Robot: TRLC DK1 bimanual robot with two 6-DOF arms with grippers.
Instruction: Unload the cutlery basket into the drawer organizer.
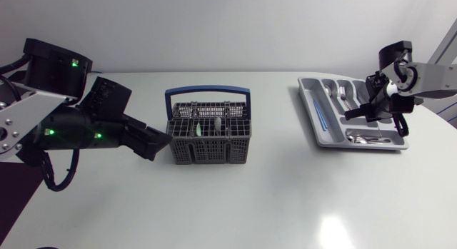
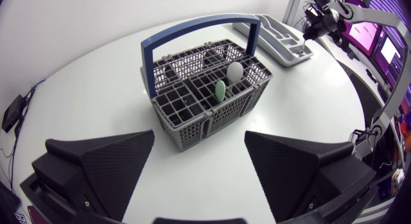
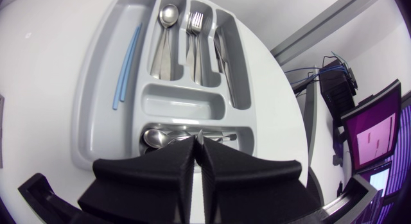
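The grey cutlery basket (image 1: 208, 143) with a blue handle stands mid-table, holding a green utensil (image 2: 220, 90) and a white one (image 2: 236, 71). My left gripper (image 1: 158, 140) is just left of it, open. In the left wrist view the gripper (image 2: 199, 166) has its fingers wide apart and the basket (image 2: 192, 108) lies just ahead of them. The grey drawer organizer (image 1: 308, 106) sits at the right. My right gripper (image 1: 355, 115) hovers over it. In the right wrist view this gripper (image 3: 198, 144) is shut with a thin metal utensil in it, above the compartment of small spoons (image 3: 157, 137).
The organizer (image 3: 96, 102) also holds blue straws (image 3: 126, 67), a large spoon (image 3: 166, 38), forks (image 3: 194, 41) and knives (image 3: 221, 51). Bare table lies between basket and organizer. The organizer's far side is close to the table's right edge.
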